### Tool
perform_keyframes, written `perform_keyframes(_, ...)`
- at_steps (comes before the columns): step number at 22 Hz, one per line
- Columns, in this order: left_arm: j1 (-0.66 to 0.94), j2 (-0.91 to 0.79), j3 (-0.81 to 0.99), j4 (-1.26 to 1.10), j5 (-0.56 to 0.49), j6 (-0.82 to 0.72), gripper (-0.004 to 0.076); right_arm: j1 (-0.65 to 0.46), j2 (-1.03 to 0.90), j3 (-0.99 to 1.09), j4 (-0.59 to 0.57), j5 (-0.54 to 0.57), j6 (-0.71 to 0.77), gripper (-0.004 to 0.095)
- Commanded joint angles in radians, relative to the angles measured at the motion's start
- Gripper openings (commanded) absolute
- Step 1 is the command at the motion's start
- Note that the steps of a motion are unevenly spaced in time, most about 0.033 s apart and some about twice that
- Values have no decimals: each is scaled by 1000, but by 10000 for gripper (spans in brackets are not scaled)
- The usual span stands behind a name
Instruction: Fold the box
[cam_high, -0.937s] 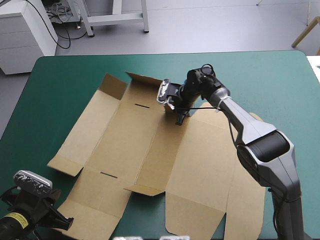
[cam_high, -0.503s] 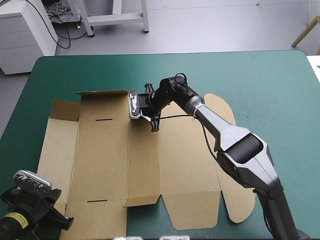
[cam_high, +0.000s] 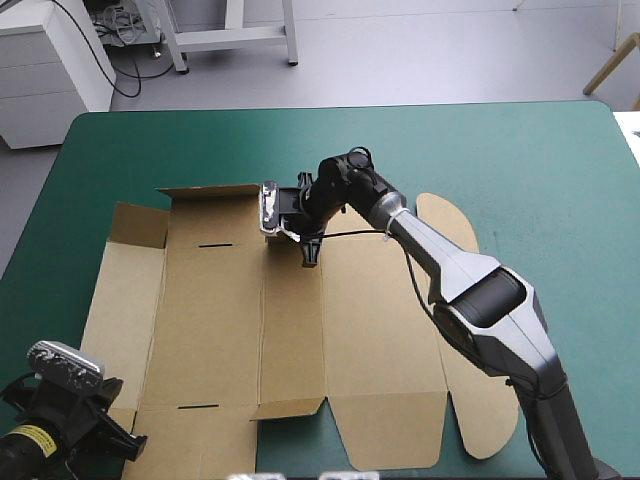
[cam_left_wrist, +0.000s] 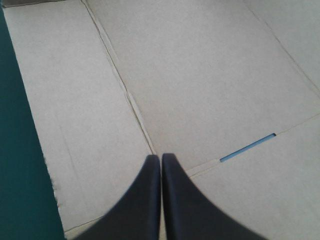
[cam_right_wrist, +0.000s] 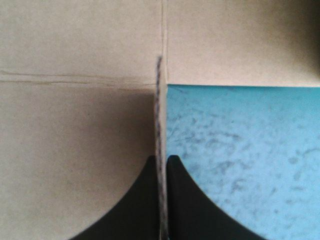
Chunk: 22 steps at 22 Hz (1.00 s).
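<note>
Teal-green table (cam_high: 520, 150); we've dragged box (cam_high: 210, 320) square since earlier; right gripper (cam_high: 310, 255) clamped on its far edge; left gripper (cam_left_wrist: 161, 157) fingers together; folding can start.

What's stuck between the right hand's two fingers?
A thin edge of the box, pinched in the right hand. The right wrist view shows it edge-on.

Light fell bright and even from above across the table (cam_high: 540, 160), with no glare on its teal-green cover. The right arm and the right end effector (cam_high: 310, 256) threw only a soft, short shadow onto the brown box (cam_high: 220, 310), whose raised flaps at the far edge were a shade darker. Ahead of the left end effector (cam_left_wrist: 161, 158) the board lay evenly lit, while the black fingers (cam_left_wrist: 145, 200) showed little detail. In the right wrist view the board dimmed toward one far corner.
</note>
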Motion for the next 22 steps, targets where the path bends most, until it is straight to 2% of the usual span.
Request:
perform_keyframes(1,-1,15,-32,-5,-46,-2,-10,3,-69,-33,24,38,50,-18)
perform_keyframes(4,-1,15,-32,-5,-46,-2,-10,3,-69,-33,24,35,103,-11)
perform_keyframes(7,-1,15,-32,-5,-45,-4,-10,3,-71,-33,8,26,135,81)
perform_keyframes(8,-1,15,-32,-5,-45,-4,-10,3,-74,-33,-9,26,167,228)
perform_keyframes(9,-1,15,-32,-5,-42,-4,-10,3,-78,-33,-18,28,182,297)
perform_keyframes(10,-1,15,-32,-5,-41,-4,-10,3,-89,-33,-36,30,194,458)
perform_keyframes(12,-1,15,-32,-5,-36,-4,-10,1,-115,-33,-83,30,203,561)
perform_keyframes(13,-1,15,-32,-5,-36,-4,-10,1,-127,-33,-110,30,218,557)
perform_keyframes(15,-1,15,-32,-5,-33,-4,-10,-26,-185,-31,-301,84,331,519)
perform_keyframes(17,-1,15,-32,-5,-33,-4,-10,-74,-233,-29,-422,167,430,460)
perform_keyframes(22,-1,15,-32,-5,-6,-4,-10,-297,-413,69,-391,177,590,275)
